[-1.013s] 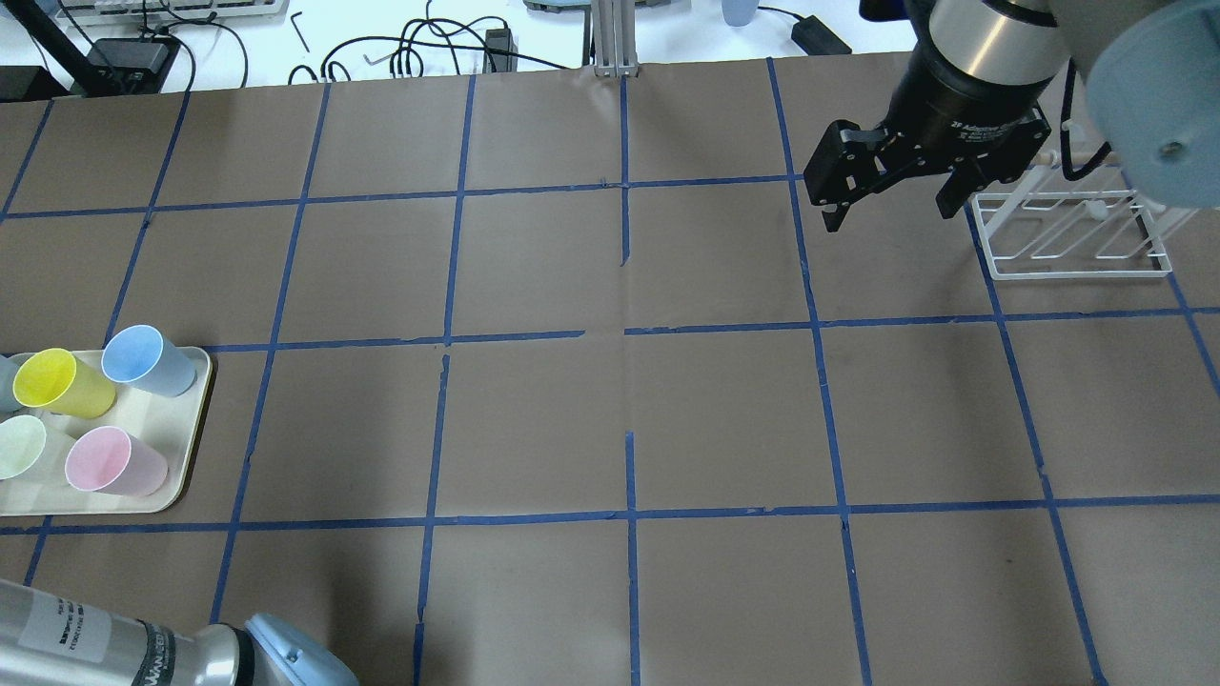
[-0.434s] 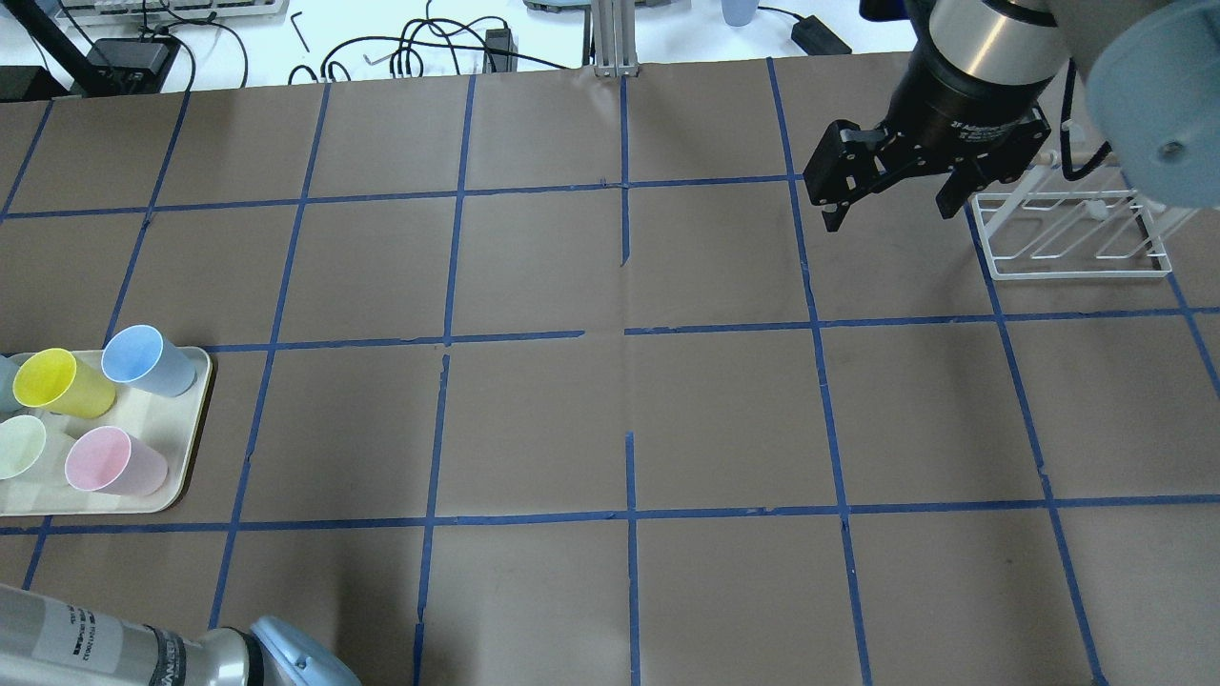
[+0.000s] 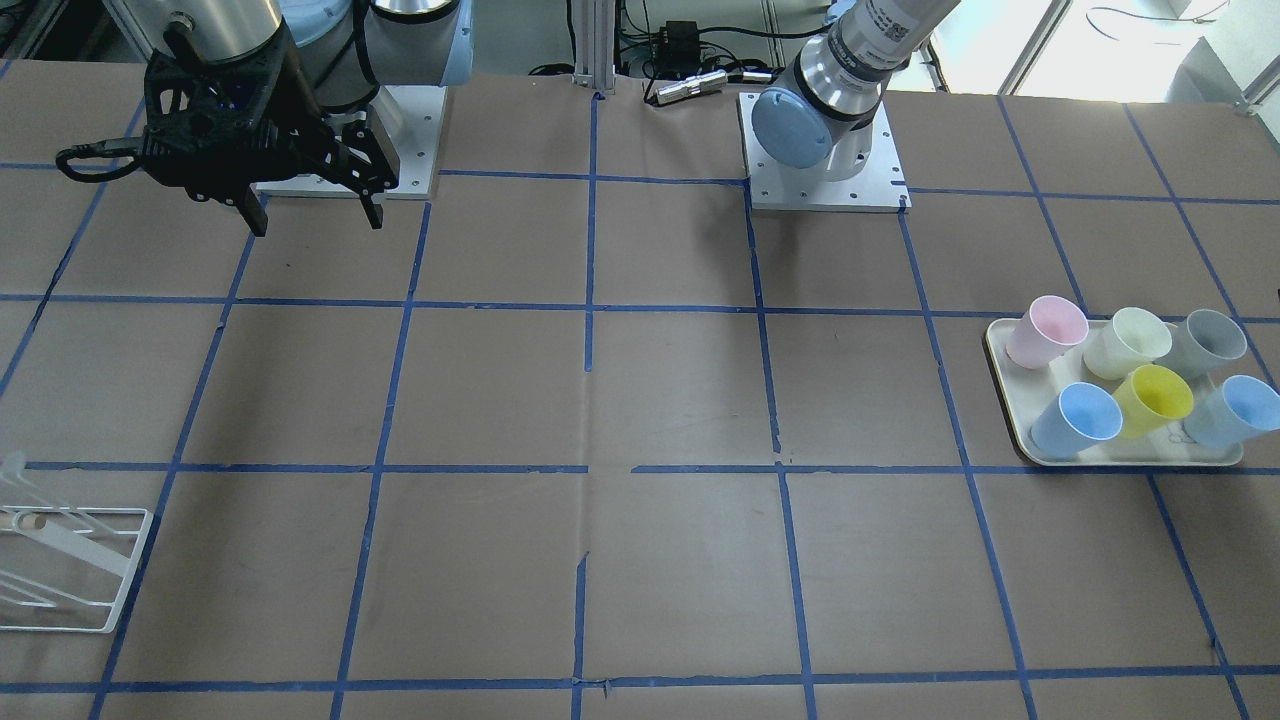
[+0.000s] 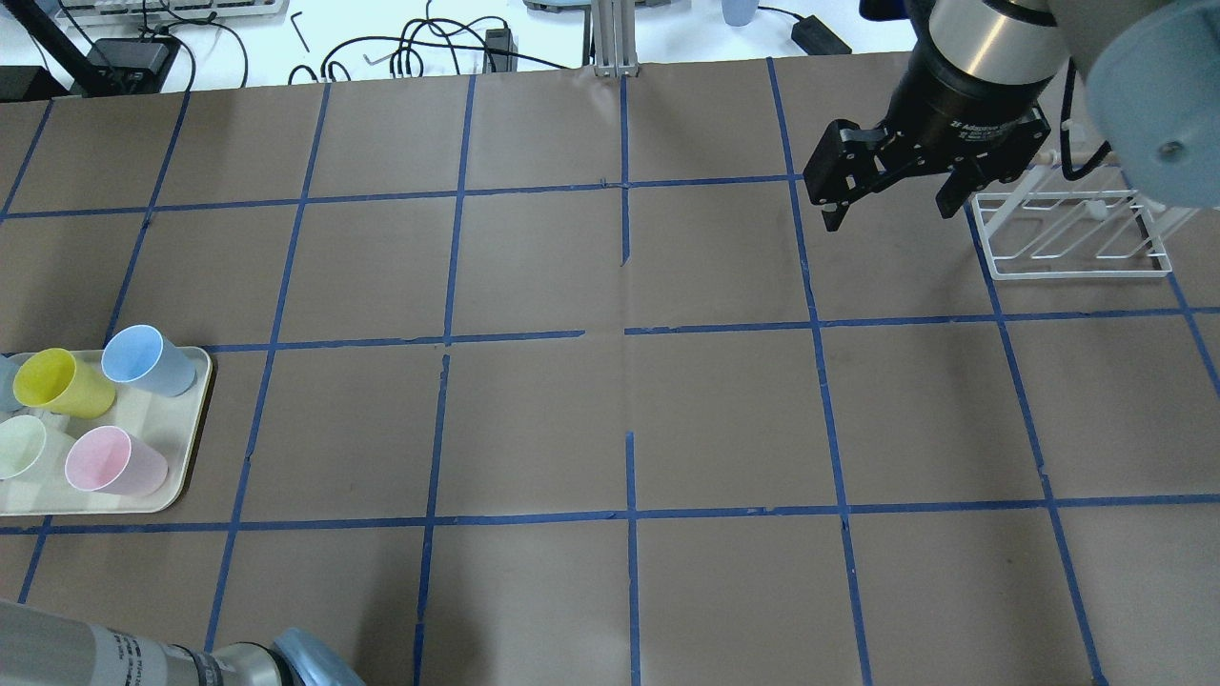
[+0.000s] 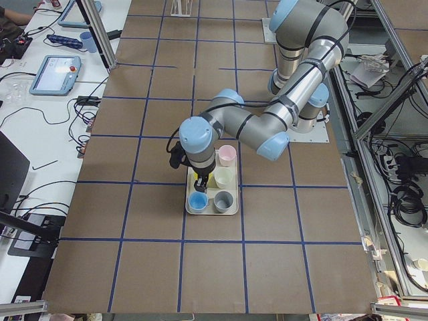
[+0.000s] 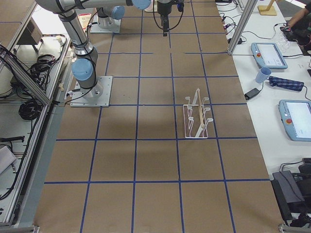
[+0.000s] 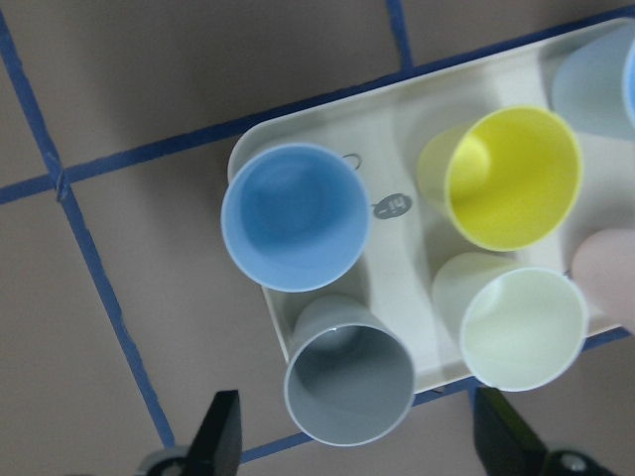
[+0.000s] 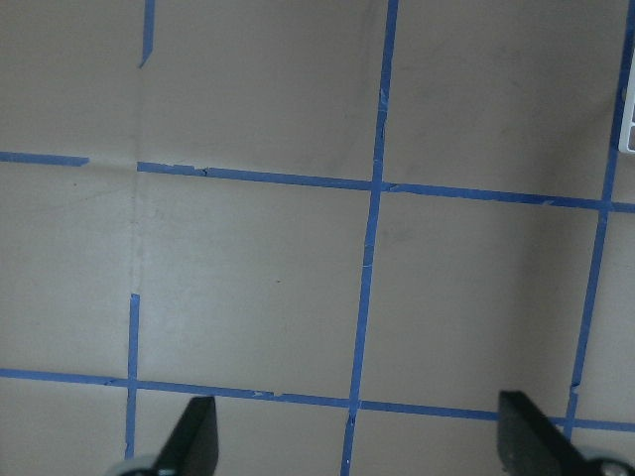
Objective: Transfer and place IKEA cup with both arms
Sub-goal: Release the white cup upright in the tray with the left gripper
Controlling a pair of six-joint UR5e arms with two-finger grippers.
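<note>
My L gripper (image 7: 362, 446) hangs over the tray (image 7: 397, 129), jaws spread wide, nothing in them. The IKEA cup (image 7: 349, 382), grey, stands upright, mouth up, at a tray corner, just beside the light blue cup (image 7: 295, 216) and the cream-green cup (image 7: 523, 327). In the wrist cam it sits roughly btwn my two fingers.

Judgement: thin plastic, v. light, smooth and tapered, so prob. slippery and a bit springy at the rim, not fragile. Best hold imo is across the upper wall just under the rim, fingers going down into the gaps w/o nudging the neighbours, moderate squeeze only.

R gripper (image 4: 891, 217) is also spread wide and empty, well apart from the tray, near the wire rack (image 4: 1077, 238).
</note>
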